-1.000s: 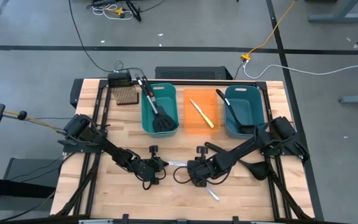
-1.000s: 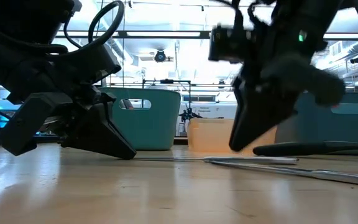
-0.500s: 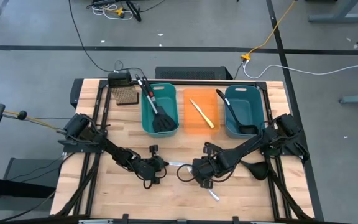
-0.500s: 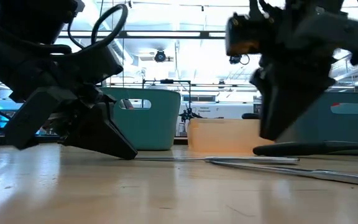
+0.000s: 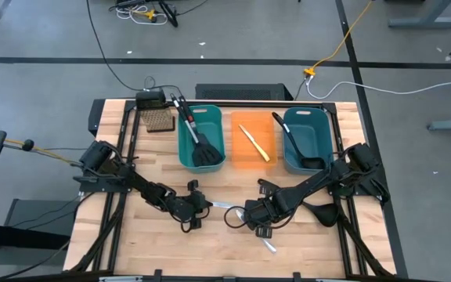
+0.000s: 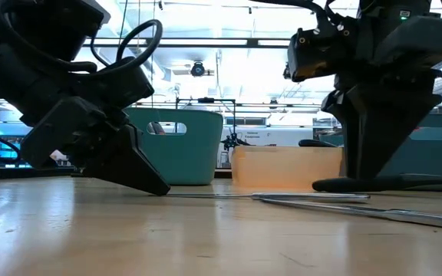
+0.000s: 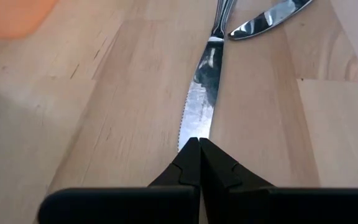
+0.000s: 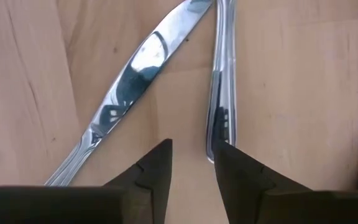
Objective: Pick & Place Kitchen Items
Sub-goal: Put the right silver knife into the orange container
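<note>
Nearest the front of the table (image 5: 131, 235), we see two silver knives on bare wood between the arms. Right gripper (image 8: 191, 163) hangs low over them, fingers partly apart, holding nothing. One knife handle (image 8: 221, 93) ends right at the gap between its fingers; the other knife (image 8: 132, 78) lies slanted just beside, its tip nearly meeting the first where handle joins blade. Left gripper (image 7: 199, 163) is fully shut, tips down on the table at the tip of the serrated blade (image 7: 201, 93); we can't tell whether it pinches the blade or only touches it, and the blade looks flat.

In the high view, left gripper (image 5: 196, 205) and right gripper (image 5: 255, 219) sit close, the knives between them. A ladle (image 5: 319, 210) lies on the table by the right arm.

Farther back: teal bin (image 5: 183, 145) holds spatulas (image 5: 198, 141), orange bin (image 5: 239, 153) holds the yellow knife (image 5: 254, 142), second teal bin (image 5: 319, 133) holds a ladle (image 5: 292, 142). Brown block (image 5: 157, 120) at the back corner.

Risks, as we judge them: knives lie flat and thin, so the right fingers may skid off the handle or shove it; the neighbouring knife is close enough to get nudged or caught too. Both arms on the same knife could fight or collide.
</note>
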{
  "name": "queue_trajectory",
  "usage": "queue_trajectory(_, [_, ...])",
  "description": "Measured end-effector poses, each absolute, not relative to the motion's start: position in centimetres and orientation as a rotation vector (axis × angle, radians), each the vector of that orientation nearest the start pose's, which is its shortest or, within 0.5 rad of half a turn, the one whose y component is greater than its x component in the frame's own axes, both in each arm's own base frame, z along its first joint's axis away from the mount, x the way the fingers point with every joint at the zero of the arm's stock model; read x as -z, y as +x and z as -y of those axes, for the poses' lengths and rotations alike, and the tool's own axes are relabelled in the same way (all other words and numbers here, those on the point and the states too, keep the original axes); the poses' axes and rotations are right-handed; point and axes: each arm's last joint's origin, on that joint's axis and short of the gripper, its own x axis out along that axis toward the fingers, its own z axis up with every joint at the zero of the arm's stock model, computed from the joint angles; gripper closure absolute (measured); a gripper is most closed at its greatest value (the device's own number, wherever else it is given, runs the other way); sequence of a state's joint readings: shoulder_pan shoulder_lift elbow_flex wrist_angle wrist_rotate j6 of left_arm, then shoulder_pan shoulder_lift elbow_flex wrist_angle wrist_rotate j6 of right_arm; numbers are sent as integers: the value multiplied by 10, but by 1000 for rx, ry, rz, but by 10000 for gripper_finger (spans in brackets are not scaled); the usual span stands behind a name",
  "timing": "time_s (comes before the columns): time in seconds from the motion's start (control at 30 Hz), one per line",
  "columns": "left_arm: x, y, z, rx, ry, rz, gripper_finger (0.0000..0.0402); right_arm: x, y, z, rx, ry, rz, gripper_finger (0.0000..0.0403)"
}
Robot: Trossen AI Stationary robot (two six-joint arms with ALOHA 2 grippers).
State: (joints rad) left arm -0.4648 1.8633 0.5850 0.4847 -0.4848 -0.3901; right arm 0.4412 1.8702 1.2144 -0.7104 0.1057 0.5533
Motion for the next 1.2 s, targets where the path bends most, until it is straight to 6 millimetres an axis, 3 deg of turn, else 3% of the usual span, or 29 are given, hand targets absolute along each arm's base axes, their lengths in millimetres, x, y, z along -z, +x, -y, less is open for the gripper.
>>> queue_trajectory(0.57, [-72, 265, 117, -147, -7, -688, 401, -157, 321, -133, 134, 106, -1353, 268])
queue_trajectory(0.9, [-72, 265, 117, -144, 4, -688, 401, -143, 325, -133, 131, 127, -1386, 227])
queue_trajectory(1.2, [-72, 265, 117, -143, -1, -688, 401, -125, 329, -130, 121, 129, -1458, 223])
